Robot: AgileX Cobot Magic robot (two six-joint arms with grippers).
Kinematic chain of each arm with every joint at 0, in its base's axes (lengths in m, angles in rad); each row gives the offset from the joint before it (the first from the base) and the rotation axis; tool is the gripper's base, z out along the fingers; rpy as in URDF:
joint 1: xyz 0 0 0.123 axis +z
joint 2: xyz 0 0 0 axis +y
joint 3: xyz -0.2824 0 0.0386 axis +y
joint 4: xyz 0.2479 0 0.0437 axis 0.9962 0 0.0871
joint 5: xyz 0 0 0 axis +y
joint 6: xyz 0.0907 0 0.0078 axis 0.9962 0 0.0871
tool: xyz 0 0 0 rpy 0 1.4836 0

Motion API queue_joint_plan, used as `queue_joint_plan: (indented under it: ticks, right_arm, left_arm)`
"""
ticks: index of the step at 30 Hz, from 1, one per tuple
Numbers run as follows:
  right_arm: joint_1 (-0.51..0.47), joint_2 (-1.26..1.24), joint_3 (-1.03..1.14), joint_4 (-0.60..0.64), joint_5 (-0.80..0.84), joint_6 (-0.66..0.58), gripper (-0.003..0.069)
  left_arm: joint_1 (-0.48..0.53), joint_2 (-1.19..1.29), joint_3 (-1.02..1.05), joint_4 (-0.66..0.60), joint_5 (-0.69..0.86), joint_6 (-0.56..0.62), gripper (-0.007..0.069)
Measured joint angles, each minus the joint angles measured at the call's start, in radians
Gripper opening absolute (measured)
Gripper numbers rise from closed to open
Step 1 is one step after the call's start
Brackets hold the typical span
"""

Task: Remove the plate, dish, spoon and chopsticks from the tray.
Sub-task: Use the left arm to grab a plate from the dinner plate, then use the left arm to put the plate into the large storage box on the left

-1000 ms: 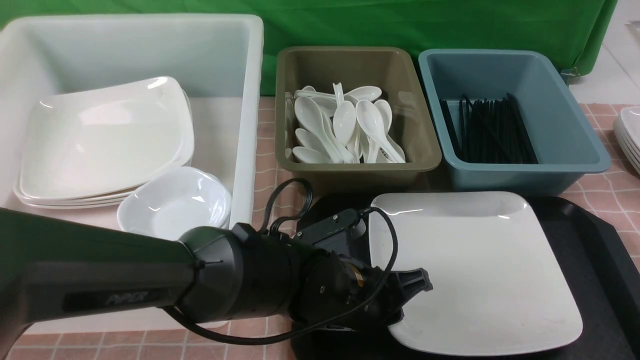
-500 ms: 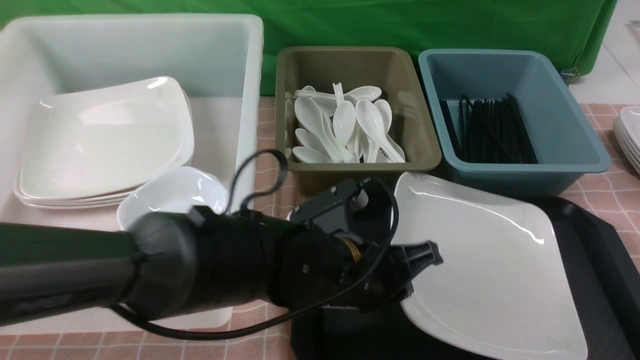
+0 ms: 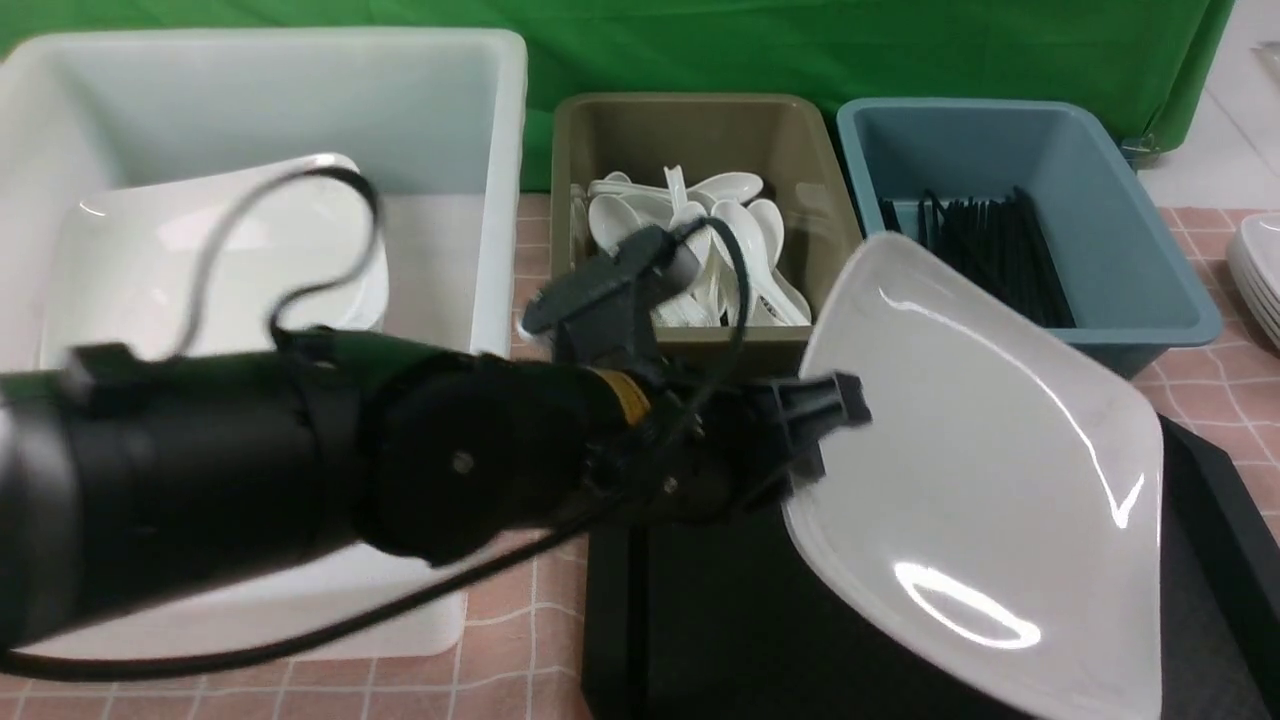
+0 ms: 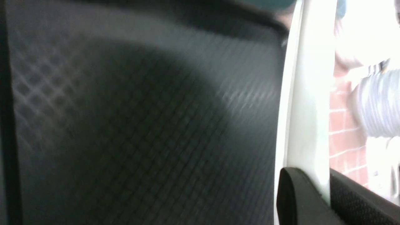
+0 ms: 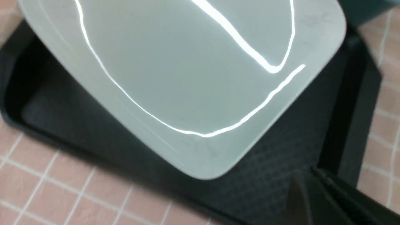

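The large white square plate (image 3: 985, 470) hangs tilted steeply above the black tray (image 3: 690, 620), its near corner low over the tray. My left gripper (image 3: 815, 440) is shut on the plate's left rim. In the left wrist view its jaws (image 4: 312, 176) pinch the plate's rim (image 4: 307, 109) edge-on, over the tray's diamond pattern (image 4: 125, 131). The right wrist view shows the plate (image 5: 187, 62) from above over the tray (image 5: 281, 162). My right gripper (image 5: 304, 179) is shut and empty beside it. No spoon, chopsticks or small dish shows on the tray.
A big white tub (image 3: 500, 120) at the left holds stacked white plates (image 3: 130, 260). A brown bin (image 3: 700, 105) holds several white spoons. A blue bin (image 3: 1150, 280) holds several black chopsticks. More white dishes (image 3: 1262, 270) are stacked at the right edge.
The plate lay flat on the tray a second ago. My left gripper has lifted its left edge, tipping the plate up, and risen with it.
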State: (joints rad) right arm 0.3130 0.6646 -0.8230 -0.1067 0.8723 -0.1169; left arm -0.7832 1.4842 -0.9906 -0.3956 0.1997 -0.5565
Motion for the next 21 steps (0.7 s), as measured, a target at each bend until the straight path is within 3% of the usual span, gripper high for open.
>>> queue_joint_plan:
  ticks: [2, 7, 9, 10, 12, 14, 15, 16, 17, 18, 19, 21]
  right_arm:
    - [0.0, -0.016, 0.0, -0.008, -0.012, 0.0, 0.003]
    - [0.0, -0.079, -0.002, -0.041, -0.024, 0.0, 0.003]
    - [0.0, -0.087, -0.004, -0.047, -0.024, 0.002, 0.003]
    - [0.0, -0.087, -0.004, -0.047, -0.024, 0.003, 0.003]
    - [0.0, -0.087, -0.004, -0.048, -0.024, 0.004, 0.003]
    - [0.0, -0.087, -0.004, -0.048, -0.024, 0.006, 0.003]
    - [0.0, -0.087, -0.004, -0.048, -0.024, 0.006, 0.003]
    - [0.0, -0.087, -0.004, -0.048, -0.024, 0.007, 0.003]
    - [0.0, -0.087, -0.004, -0.048, -0.024, 0.007, 0.003]
    - [0.0, -0.087, -0.004, -0.048, -0.024, 0.007, 0.003]
    - [0.0, -0.087, -0.004, -0.048, -0.024, 0.007, 0.003]
    - [0.0, -0.087, -0.004, -0.048, -0.024, 0.007, 0.003]
  left_arm:
    - [0.031, -0.034, 0.0, 0.003, 0.004, 0.0, 0.0026]
    - [0.237, -0.213, 0.0, 0.004, 0.02, 0.015, 0.0026]
    - [0.411, -0.314, 0.0, 0.002, 0.069, 0.052, 0.0026]
    - [0.426, -0.321, 0.0, 0.002, 0.075, 0.059, 0.0026]
    - [0.646, -0.395, -0.012, -0.018, 0.173, 0.134, 0.0026]
    - [0.787, -0.416, -0.024, -0.057, 0.23, 0.226, 0.0026]
    - [0.802, -0.417, -0.026, -0.064, 0.235, 0.237, 0.0026]
    - [0.876, -0.419, -0.03, -0.109, 0.26, 0.282, 0.0026]
    - [0.985, -0.409, -0.036, -0.21, 0.292, 0.399, 0.0026]
    - [1.01, -0.403, -0.037, -0.239, 0.301, 0.413, 0.0026]
    - [1.105, -0.366, -0.053, -0.362, 0.34, 0.548, 0.0026]
    - [1.157, -0.335, -0.063, -0.436, 0.37, 0.619, 0.0026]
